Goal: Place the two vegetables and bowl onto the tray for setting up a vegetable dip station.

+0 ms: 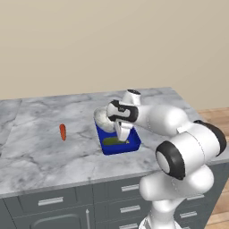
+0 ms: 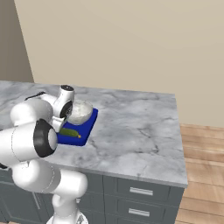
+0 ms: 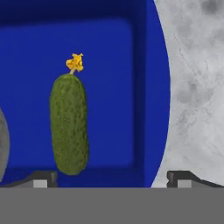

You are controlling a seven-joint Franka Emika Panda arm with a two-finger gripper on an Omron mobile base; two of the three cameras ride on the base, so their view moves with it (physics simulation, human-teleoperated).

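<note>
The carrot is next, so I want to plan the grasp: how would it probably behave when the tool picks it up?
The carrot lies alone on the marble counter. It looks short and stiff, probably light. Being rounded, it may roll if nudged sideways.

Pebbly-skinned dark green cucumber (image 3: pixel 69 124); smooth matt deep blue tray (image 3: pixel 109 65); speckled white-grey stone-like bowl (image 2: pixel 80 111); veined grey marble tabletop (image 1: pixel 40 147).

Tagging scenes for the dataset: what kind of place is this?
Likely a simulated kitchen: a marble counter over grey drawers, with a cucumber and bowl on a blue tray, carrot nearby.
</note>
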